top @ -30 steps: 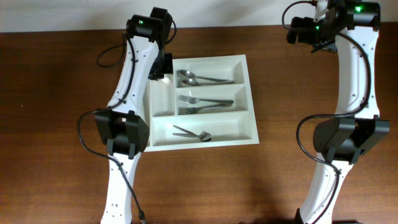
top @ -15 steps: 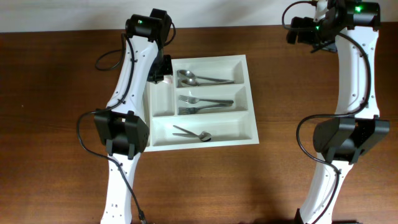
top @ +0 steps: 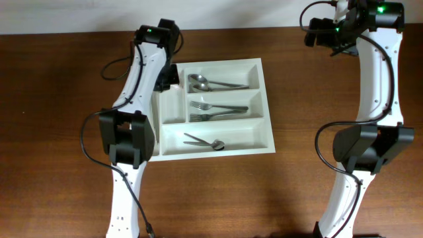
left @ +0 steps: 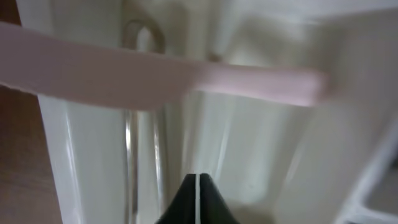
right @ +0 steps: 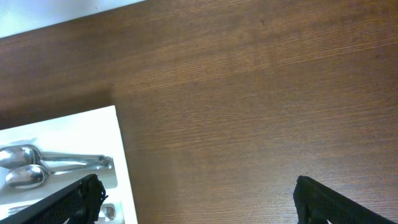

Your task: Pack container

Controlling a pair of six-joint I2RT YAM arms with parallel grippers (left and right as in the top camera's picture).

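Container (top: 246,135): centred on the desk (top: 59,132), spoons (top: 213,84) and forks (top: 215,110) in its wide compartments. Left claw (left: 198,198): closed, over the narrow compartments; a blurred pink strip (left: 155,78) crosses beyond its tips. Right claw (right: 198,198): wide open, over bare desk beside the container's corner

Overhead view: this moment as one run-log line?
left gripper: shut, at container narrow compartments | right gripper: open, over bare table | spoons, forks in container
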